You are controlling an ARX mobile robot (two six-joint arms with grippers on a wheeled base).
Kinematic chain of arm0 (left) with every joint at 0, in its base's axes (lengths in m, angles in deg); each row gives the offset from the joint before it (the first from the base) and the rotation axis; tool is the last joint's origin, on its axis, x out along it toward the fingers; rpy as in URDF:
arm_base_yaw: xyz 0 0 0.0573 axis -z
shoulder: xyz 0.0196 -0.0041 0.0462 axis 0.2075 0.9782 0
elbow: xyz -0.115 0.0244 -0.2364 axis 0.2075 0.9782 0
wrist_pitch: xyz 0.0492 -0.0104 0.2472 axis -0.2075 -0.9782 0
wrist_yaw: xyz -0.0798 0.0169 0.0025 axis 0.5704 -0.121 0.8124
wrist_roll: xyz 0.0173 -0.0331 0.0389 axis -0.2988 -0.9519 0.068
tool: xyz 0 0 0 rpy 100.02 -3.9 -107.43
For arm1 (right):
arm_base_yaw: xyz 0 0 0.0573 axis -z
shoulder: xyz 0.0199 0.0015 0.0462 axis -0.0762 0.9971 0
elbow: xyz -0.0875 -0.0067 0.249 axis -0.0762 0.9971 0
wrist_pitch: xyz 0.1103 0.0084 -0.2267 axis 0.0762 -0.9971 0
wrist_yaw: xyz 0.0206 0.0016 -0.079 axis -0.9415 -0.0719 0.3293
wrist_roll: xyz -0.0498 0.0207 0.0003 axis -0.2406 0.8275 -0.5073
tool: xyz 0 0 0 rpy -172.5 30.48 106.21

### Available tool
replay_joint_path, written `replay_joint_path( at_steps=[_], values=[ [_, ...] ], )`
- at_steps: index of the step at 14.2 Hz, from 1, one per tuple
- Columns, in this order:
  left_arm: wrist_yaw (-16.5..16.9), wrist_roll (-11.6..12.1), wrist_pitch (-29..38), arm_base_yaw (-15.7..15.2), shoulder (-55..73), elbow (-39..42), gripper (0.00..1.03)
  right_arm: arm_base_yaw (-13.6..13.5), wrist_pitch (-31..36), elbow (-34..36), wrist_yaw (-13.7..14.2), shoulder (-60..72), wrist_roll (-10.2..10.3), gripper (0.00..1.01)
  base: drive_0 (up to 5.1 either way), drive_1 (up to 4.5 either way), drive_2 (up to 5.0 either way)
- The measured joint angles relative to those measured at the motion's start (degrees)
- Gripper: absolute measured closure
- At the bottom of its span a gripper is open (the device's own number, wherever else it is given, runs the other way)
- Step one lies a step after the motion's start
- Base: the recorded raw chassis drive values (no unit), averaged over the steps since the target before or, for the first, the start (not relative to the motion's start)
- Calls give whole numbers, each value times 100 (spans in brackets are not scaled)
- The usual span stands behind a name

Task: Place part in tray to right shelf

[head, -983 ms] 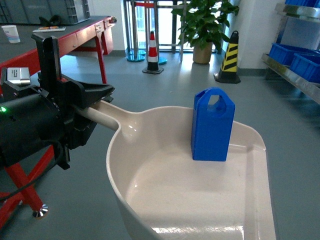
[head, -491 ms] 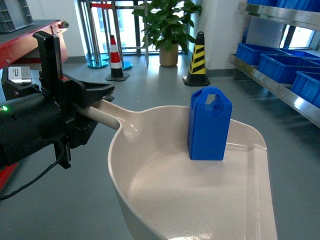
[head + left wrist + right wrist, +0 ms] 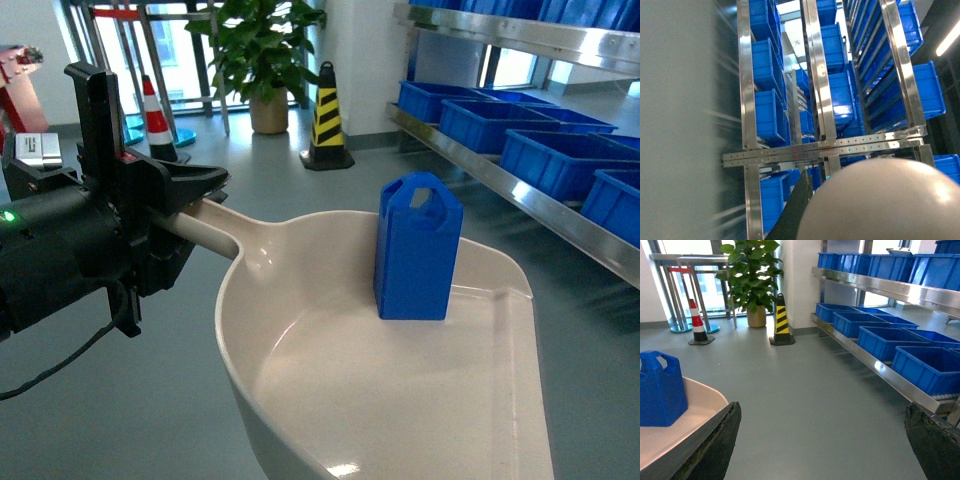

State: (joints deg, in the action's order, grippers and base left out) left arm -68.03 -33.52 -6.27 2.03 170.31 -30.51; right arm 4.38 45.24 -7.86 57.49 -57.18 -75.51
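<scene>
- The floor [image 3: 300,200] is smooth grey-green, in a bright room with glazed doors at the back.
- Along the right wall runs a stainless-steel shelf rack [image 3: 520,195] holding big blue plastic crates [image 3: 555,160]; a potted green plant [image 3: 265,45], a yellow-and-black striped cone [image 3: 326,120] and a red-and-white cone [image 3: 155,110] stand near the doors.
- The black left gripper [image 3: 185,205] is clamped on the long straight handle of the cream plastic dustpan-shaped tray [image 3: 300,370], held above the floor.
- The small bright-blue plastic part [image 3: 418,250] with a peaked, pierced top stands upright in the tray, toward its far right side.
- The right gripper's dark fingers [image 3: 715,445] sit spread wide at the wrist view's lower corners — nothing between them.
- Against half a second ago, the background has slid left — more of the rack shows, the cones and plant sit further left; tray and part keep their places.
</scene>
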Motion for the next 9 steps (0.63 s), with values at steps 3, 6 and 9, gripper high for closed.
replay_joint_path(
  at_steps=[3,6,9],
  values=[
    [0,0,0,4,0,0,90,0,0,0,0,0,0,3,-220,-220,-220],
    [0,0,0,-7,0,0,90,0,2,0,0,0,0,3,-220,-220,-220],
    [-2,0,0,-7,0,0,90,0,0,0,0,0,0,3,-220,-220,-220]
  ],
)
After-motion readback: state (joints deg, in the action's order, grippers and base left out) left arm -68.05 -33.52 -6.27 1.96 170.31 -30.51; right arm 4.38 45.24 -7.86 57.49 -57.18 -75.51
